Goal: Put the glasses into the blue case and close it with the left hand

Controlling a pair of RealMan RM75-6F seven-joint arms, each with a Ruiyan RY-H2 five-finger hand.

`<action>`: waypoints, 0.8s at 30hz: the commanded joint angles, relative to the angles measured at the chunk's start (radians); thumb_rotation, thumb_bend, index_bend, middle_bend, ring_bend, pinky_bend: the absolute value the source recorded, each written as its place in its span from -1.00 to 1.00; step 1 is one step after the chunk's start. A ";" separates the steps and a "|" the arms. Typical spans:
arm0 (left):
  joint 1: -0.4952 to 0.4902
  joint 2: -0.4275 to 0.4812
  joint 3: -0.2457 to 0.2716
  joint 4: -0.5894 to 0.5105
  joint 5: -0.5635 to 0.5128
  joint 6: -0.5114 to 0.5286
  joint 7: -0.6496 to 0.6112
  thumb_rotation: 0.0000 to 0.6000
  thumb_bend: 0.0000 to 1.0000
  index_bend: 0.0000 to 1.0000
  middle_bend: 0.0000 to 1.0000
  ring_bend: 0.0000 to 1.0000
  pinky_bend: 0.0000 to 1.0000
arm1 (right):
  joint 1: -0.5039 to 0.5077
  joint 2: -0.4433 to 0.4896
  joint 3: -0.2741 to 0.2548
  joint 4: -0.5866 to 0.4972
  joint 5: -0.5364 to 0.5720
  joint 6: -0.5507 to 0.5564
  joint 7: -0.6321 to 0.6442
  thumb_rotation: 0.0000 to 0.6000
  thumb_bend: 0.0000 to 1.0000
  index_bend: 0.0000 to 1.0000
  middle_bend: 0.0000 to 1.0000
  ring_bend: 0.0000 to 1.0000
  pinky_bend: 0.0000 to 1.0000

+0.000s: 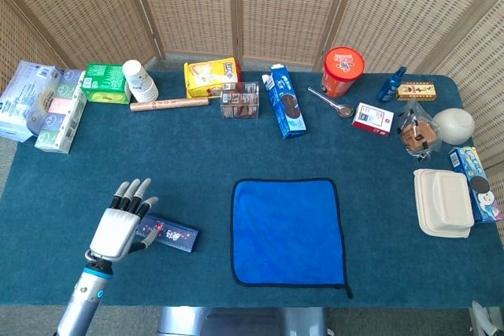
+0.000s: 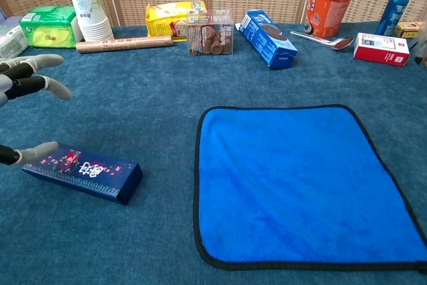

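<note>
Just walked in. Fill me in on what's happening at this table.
The robot's left hand hangs with fingers spread over the left end of a closed blue case lying on the green table; in the chest view its thumb seems to touch that end or sit just above it. No glasses are visible, so they may be inside already. A blue cloth lies flat to the case's right, with snack boxes and cups along the far edge. The right hand just shows at the bottom right corner of the head view.

White-backed robot hand point(image 1: 116, 229) with dark-jointed fingers, apparently blue-lit silver wrist.
</note>
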 commanded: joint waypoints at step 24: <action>-0.062 0.061 0.054 -0.109 -0.196 -0.180 0.126 0.35 -0.57 -0.84 -1.00 -1.00 -1.00 | 0.025 0.036 0.009 -0.108 0.007 -0.047 -0.081 0.14 -0.34 -0.92 -0.75 -1.00 -0.75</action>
